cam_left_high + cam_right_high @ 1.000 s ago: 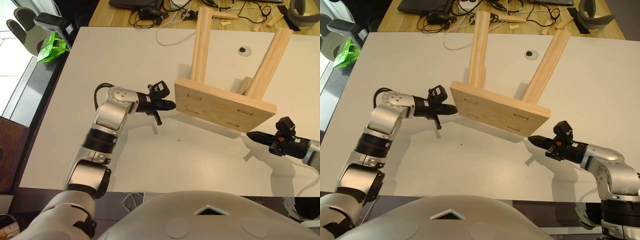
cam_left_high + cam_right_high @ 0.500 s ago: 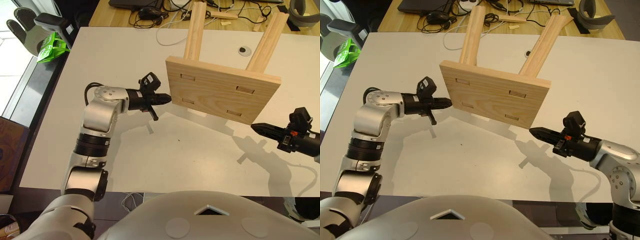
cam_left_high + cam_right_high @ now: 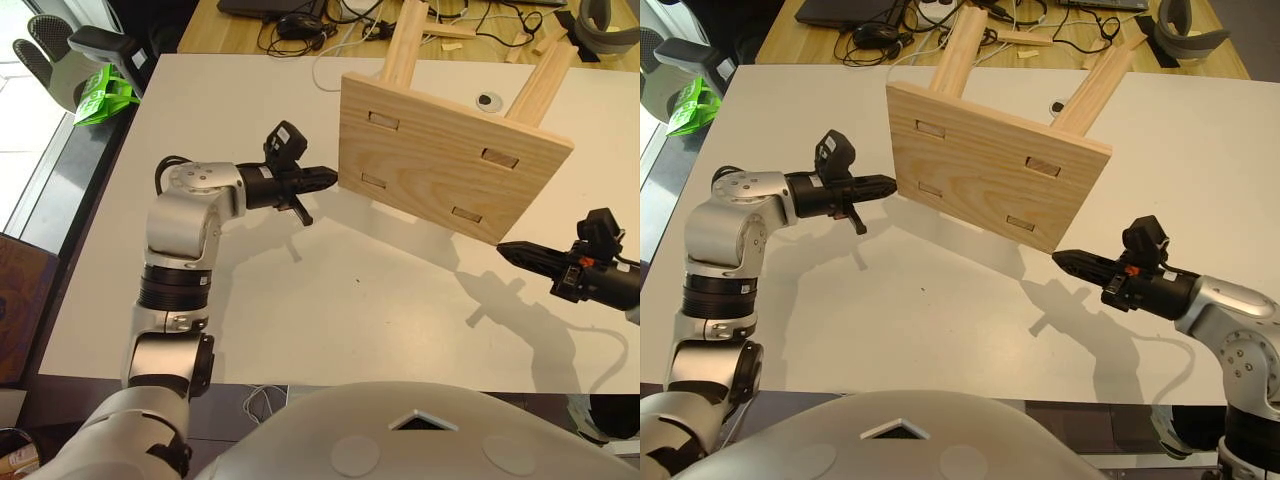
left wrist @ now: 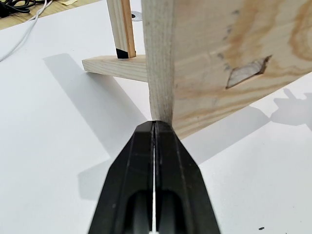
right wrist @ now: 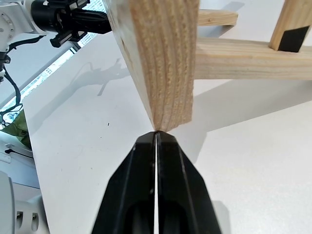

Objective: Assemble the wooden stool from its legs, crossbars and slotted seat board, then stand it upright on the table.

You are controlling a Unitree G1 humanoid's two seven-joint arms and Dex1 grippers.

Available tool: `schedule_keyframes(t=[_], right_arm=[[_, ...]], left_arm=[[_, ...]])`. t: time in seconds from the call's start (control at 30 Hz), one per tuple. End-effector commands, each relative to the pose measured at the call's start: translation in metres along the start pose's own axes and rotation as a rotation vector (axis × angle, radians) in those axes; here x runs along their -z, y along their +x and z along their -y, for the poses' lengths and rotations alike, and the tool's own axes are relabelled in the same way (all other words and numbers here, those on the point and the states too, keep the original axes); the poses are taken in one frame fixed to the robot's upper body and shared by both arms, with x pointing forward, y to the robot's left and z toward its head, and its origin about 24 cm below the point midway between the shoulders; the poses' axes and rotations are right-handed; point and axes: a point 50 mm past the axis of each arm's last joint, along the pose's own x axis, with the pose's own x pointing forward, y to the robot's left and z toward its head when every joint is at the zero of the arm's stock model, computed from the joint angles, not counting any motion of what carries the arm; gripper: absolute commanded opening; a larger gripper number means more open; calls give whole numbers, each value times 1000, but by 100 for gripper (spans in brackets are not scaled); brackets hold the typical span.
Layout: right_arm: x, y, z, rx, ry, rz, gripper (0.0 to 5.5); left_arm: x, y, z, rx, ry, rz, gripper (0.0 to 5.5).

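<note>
Right gripper [image 3: 506,248] nearest, fingers closed flat together with nothing between them, tip touching the lower corner of the slotted seat board [image 3: 440,150]; left gripper [image 3: 330,178] likewise closed and empty, tip butted against the opposite board edge; stool assembled, tipped with its seat face toward the robot, legs [image 3: 405,45] running away to the far side. Judgement: stiff, fairly weighty wood with smooth edges; point contact may slip or pivot; a leg or board edge between opened fingers would hold better. Open table [image 3: 300,300] in front; cables [image 3: 345,35] crowd the far edge.
</note>
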Motion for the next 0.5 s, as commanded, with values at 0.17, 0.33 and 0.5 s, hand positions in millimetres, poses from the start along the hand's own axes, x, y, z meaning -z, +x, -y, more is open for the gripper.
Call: schedule_keyframes(t=[0.17,0.33,0.5], right_arm=[[-28,13,-22,-167,-78,94,0],[-32,13,-25,-185,-78,109,0],[-41,17,-32,-208,-86,128,0]], left_arm=[[-33,15,31,232,0,165,4],[-42,13,32,256,-20,229,4],[-46,11,34,278,-34,262,4]])
